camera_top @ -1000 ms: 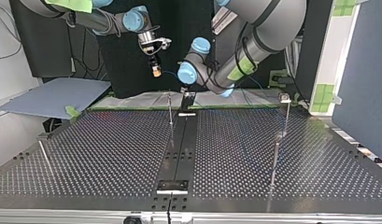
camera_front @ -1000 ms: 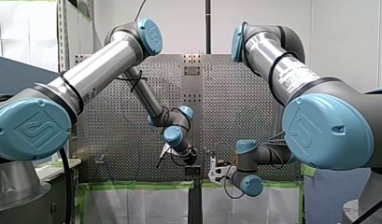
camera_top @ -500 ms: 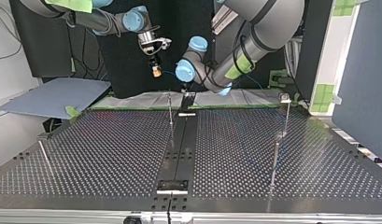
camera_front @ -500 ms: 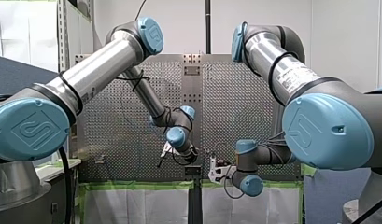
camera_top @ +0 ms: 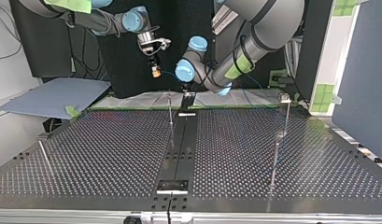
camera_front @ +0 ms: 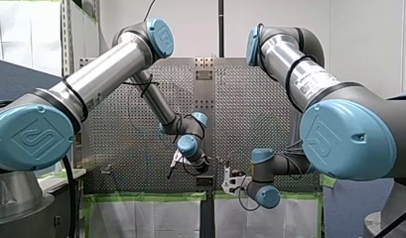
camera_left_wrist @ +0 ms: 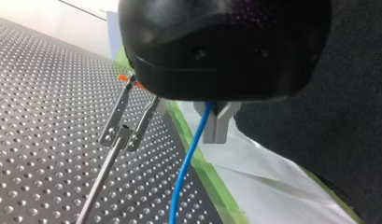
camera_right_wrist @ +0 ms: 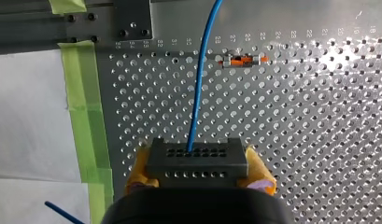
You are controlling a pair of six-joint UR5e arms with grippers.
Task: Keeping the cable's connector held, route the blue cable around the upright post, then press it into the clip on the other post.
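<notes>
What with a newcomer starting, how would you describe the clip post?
Look on the perforated table, near its taped edge, beside the blue cable hanging from my left claw. It is the thin metal post whose forked clip has orange tips.

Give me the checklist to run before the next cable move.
1. The connector is clamped in the jaws of my right gripper, between its yellow pads: ok.
2. The blue cable is held between the jaws of my left gripper: ok.
3. The cable leaves the connector straight, with no kink in the right wrist view: ok.
4. The cable is seated in the clip: not ok. It runs beside the clip, apart from it.
5. The two grippers stand apart from each other in the top view: ok.
</notes>
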